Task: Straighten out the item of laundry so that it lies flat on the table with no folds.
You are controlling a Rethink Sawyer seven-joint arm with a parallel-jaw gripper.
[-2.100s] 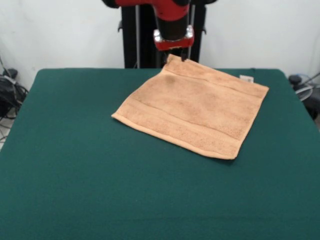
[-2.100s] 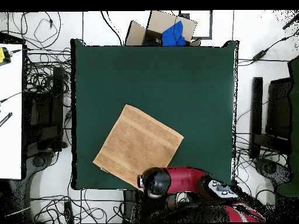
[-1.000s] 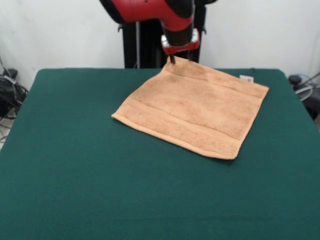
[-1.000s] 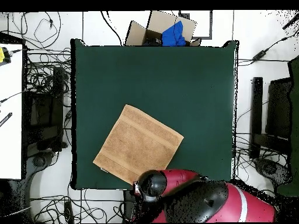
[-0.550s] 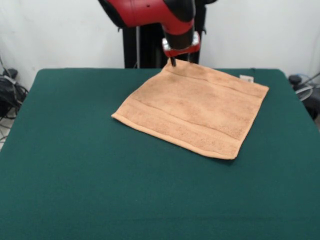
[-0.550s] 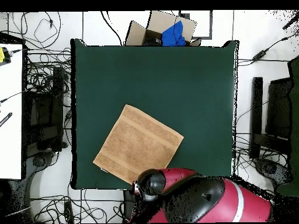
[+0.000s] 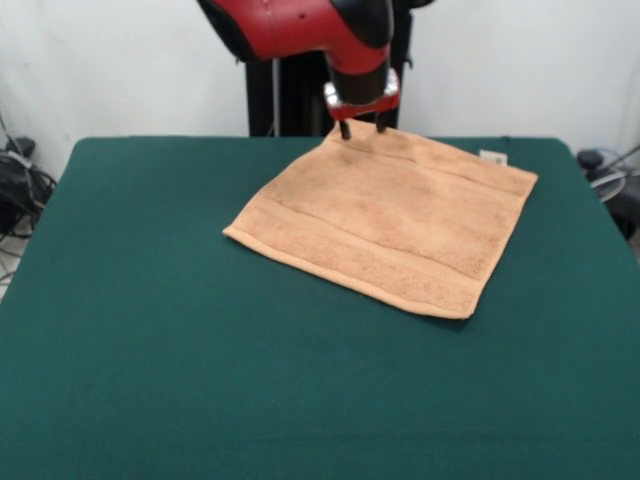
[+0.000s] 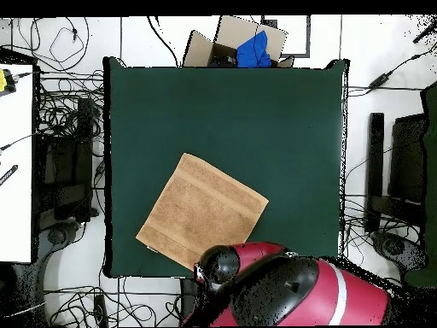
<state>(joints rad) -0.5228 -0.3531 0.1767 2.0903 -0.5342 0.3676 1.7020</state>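
The item of laundry (image 7: 385, 215) is a tan towel that lies spread flat on the green table (image 7: 150, 350), turned like a diamond, with a small white tag (image 7: 493, 157) at its right far corner. My gripper (image 7: 362, 128) hangs at the towel's far corner, open, with its two dark fingertips (image 7: 345, 130) apart just over the cloth's edge. Whether they touch the cloth I cannot tell. From overhead the towel (image 8: 202, 211) sits near the table's (image 8: 282, 120) lower left, and the arm's red and black wrist (image 8: 218, 266) covers the gripper at the towel's lower corner.
A cardboard box (image 8: 235, 41) with blue cloth in it stands beyond the table's top edge in the overhead view. Cables and equipment lie on the floor on both sides. The towel's far corner lies close to the table's edge.
The gripper's two fingertips now show apart at the towel's far corner, where earlier they looked closed. The arm's body has swung across behind it. The towel has not moved.
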